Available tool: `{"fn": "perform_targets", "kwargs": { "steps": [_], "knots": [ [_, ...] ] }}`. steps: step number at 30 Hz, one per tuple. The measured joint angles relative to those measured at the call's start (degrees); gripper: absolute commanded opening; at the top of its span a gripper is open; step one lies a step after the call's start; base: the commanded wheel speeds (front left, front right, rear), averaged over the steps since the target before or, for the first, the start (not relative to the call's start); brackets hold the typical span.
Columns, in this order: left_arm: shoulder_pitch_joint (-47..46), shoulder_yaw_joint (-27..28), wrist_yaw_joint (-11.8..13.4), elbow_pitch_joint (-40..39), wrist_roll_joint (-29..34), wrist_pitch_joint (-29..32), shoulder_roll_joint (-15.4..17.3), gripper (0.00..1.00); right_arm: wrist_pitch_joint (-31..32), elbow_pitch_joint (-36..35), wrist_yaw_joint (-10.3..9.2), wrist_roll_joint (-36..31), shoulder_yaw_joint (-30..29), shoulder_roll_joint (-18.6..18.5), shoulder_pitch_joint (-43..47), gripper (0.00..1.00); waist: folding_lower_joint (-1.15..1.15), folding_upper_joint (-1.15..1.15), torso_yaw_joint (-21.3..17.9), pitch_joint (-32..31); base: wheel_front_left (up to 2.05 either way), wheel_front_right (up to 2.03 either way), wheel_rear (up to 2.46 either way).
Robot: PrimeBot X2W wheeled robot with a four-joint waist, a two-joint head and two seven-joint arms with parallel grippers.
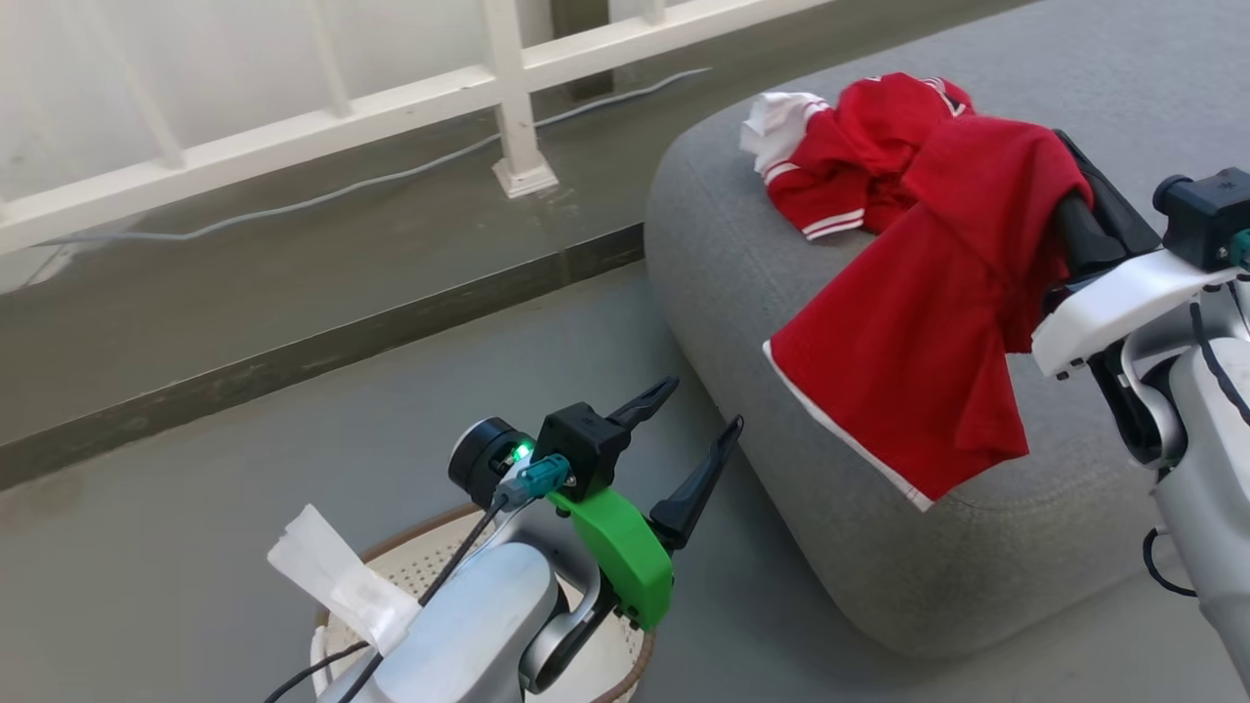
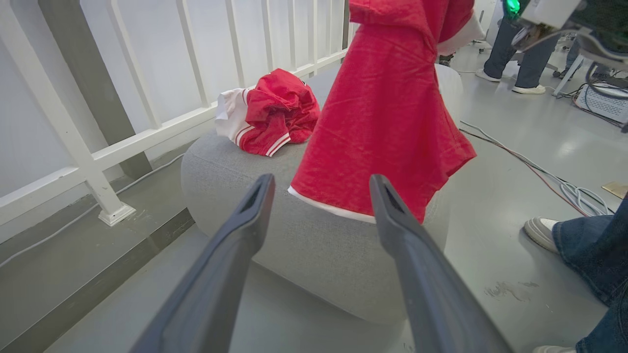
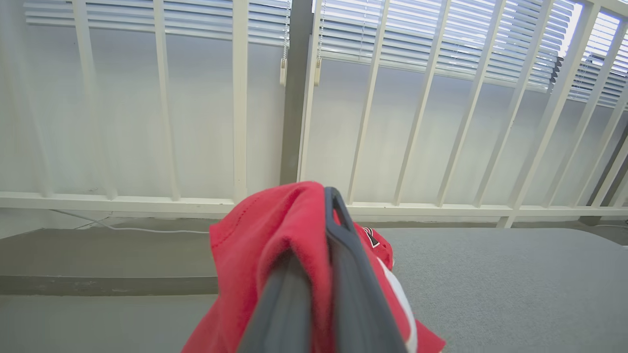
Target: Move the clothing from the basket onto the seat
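A red garment with white trim (image 1: pixel 928 322) hangs from my right gripper (image 1: pixel 1074 220), which is shut on it above the grey seat (image 1: pixel 879 557). The same garment drapes over the fingers in the right wrist view (image 3: pixel 265 240) and dangles over the seat's edge in the left wrist view (image 2: pixel 387 122). Another piece of clothing, red and white (image 1: pixel 840 166), lies crumpled on the seat's far corner (image 2: pixel 267 117). My left gripper (image 1: pixel 693 415) is open and holds nothing, above the cream basket (image 1: pixel 410 532), which my left arm partly hides. Its fingers (image 2: pixel 255 201) point at the seat (image 2: pixel 304 250).
A white railing (image 1: pixel 518 98) on a raised ledge runs behind the seat, with a cable (image 1: pixel 342 186) along it. In the left wrist view, a person's leg and shoe (image 2: pixel 579 240) stand on the floor at right, other legs (image 2: pixel 520 54) farther back, and floor cables (image 2: pixel 539 171).
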Motion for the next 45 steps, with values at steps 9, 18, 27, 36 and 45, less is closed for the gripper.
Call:
{"fn": "perform_targets", "kwargs": {
  "steps": [9,18,27,36,45],
  "knots": [
    [0.04,-1.3,0.04,-0.62,0.23,0.03,-0.04,1.0,1.3,-3.99,-0.66,1.07,-1.93,-1.74,0.98,0.0,0.0,0.0,-3.08,1.05,0.0,0.0,0.0],
    [-0.07,-1.78,0.36,-2.14,0.82,0.87,-0.05,1.0,3.05,-5.64,-0.98,2.77,-4.6,-2.99,0.37,0.0,0.0,0.0,-3.75,3.7,0.0,0.0,0.0],
    [-2.32,-2.67,0.74,-4.22,1.87,2.79,-0.04,1.0,5.24,-6.86,-1.0,2.8,-8.36,-6.47,-11.45,0.0,0.0,0.0,-2.92,8.08,0.0,0.0,0.0],
    [-6.05,-2.89,1.1,-6.77,4.53,4.66,0.09,1.0,7.04,-4.95,-2.29,3.72,-11.76,-9.05,-21.08,0.0,0.0,0.0,-0.86,13.24,0.0,0.0,0.0],
    [-10.78,-3.11,1.47,-10.66,6.48,6.78,0.31,1.0,8.6,-0.43,-4.49,5.79,-16.34,-10.78,-29.0,0.0,0.01,0.0,2.69,19.62,0.0,0.0,0.0]
  ]
}}
